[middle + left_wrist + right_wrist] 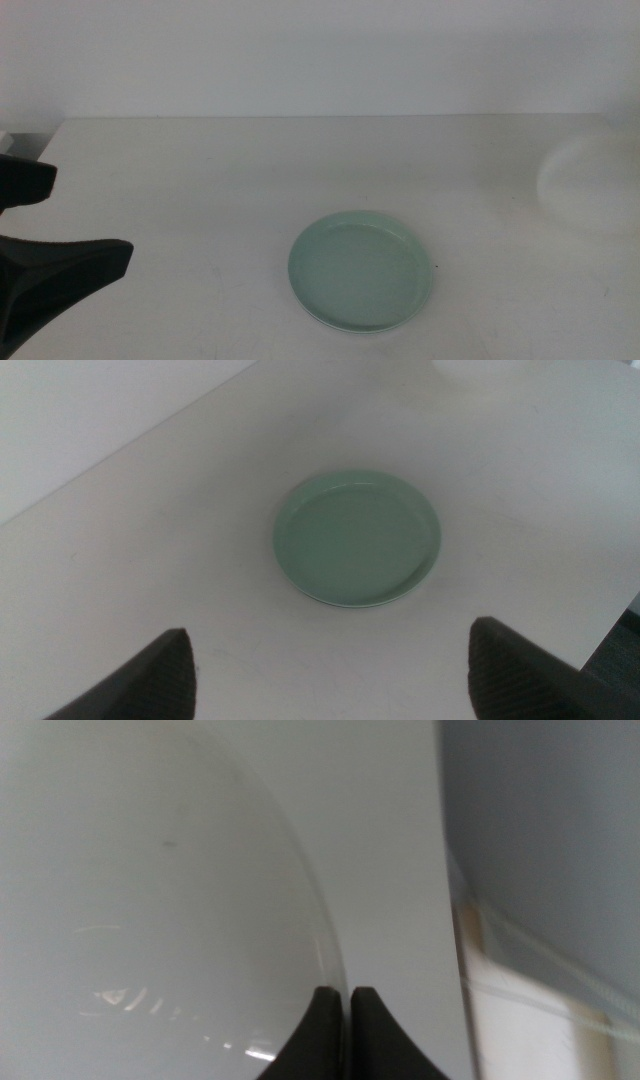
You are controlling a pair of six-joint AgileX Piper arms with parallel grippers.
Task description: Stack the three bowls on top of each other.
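My right gripper (345, 1010) is pinching the rim of the white bowl (590, 185). The two dark jaws are squeezed almost together, with only the thin edge of the bowl between them. In the middle view I cannot see that arm at all. I only see the white bowl far over on the right, above the table (200, 190), pale and blurry.

My left gripper (330, 670) hangs at the left side of the table with its jaws spread wide and nothing in them. It looks down at the mint green bowl (362, 270), which sits flat near the front middle of the table, well apart from the white one.

I think I am at the start of a stacking step: I have hold of the white bowl and it has to go onto another bowl. I have lifted it by the rim, and next I need to keep it level so it does not slip, carry it over the green bowl and set it down right in the middle.

Both bowls are round and shallow with low rims. The white one is shiny. I do not see a grey bowl anywhere.
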